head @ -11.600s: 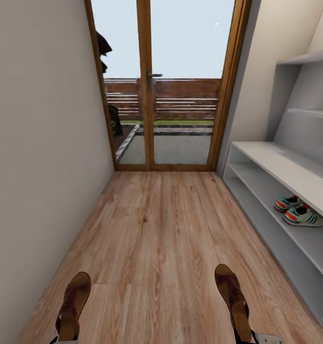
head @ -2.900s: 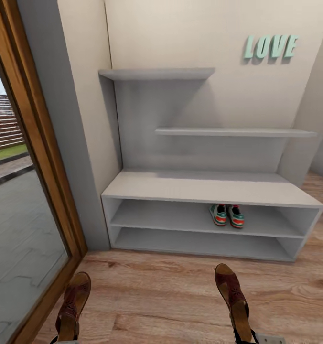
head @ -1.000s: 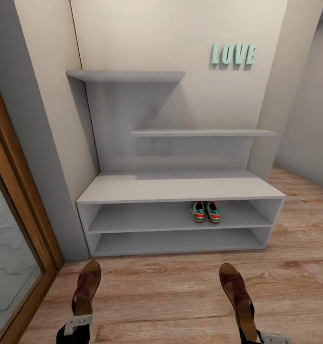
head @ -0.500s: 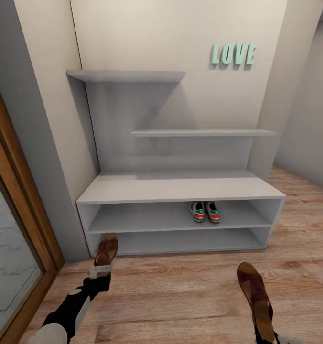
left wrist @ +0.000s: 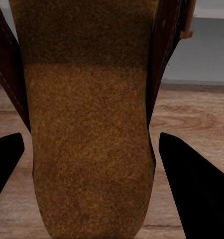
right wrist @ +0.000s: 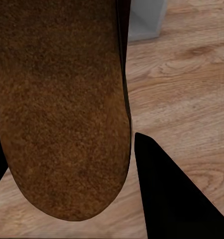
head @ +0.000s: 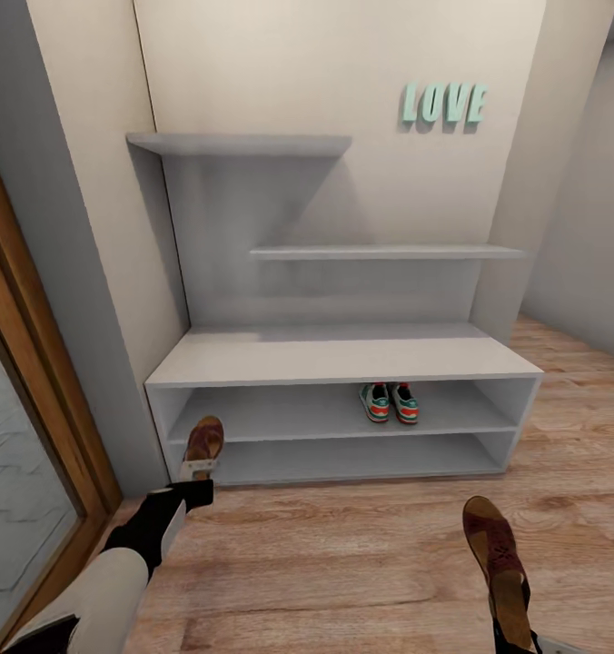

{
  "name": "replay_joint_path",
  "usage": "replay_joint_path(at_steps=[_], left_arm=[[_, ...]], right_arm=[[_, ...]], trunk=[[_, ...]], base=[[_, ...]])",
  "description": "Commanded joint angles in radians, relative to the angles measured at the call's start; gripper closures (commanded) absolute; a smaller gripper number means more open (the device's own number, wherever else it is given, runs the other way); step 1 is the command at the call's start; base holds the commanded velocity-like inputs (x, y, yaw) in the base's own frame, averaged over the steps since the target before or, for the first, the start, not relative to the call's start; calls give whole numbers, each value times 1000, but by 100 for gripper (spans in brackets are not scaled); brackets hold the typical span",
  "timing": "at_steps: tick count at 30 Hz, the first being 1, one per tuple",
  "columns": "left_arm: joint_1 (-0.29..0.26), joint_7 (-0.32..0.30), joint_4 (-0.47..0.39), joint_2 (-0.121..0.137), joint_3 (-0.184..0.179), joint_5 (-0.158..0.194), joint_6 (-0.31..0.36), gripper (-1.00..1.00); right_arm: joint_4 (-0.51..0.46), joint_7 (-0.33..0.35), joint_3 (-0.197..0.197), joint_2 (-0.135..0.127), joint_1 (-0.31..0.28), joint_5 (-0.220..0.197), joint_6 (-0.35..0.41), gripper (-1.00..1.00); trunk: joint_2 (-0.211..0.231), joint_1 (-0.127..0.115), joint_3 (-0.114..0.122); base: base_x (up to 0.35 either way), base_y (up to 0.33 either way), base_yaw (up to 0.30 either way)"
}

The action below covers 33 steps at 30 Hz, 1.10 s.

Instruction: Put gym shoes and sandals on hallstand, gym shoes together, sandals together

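Two sandals, one per end effector. Left end effector (head: 196, 472) pinches the left sandal (head: 203, 442) by its heel, toe pointing at the hallstand (head: 343, 359), in front of the left end of its two low shelves. I can't tell from the head view whether the sandal touches the shelf edge. Left wrist view: tan footbed between dark fingers (left wrist: 5, 159), straps cut off by the frame. Gym shoes (head: 389, 402) sit side by side on the upper low shelf, right of centre. Right sandal (head: 498, 568) hangs over the corridor floor (head: 343, 554), well short of the rack. Right end effector (right wrist: 67, 149) is clamped on its heel, and the head view cuts it off at the frame's bottom edge.
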Motion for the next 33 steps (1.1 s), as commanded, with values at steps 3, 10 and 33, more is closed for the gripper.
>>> replay_joint_path(at_steps=[3, 10, 33], left_arm=[[-1, 0, -3, -2, 8, -12, 6, 100], [-1, 8, -2, -3, 7, -16, 6, 100], [-2, 50, -5, -4, -2, -15, 6, 100]], right_arm=[[1, 11, -8, 2, -1, 2, -3, 100], [1, 11, -12, 0, -1, 1, -4, 100], [-1, 11, -13, 1, -1, 1, -5, 100]], trunk=[[-14, 7, -9], [-63, 34, -42], [-157, 88, -148]], base=[[0, 0, 0], [0, 0, 0], [0, 0, -94]])
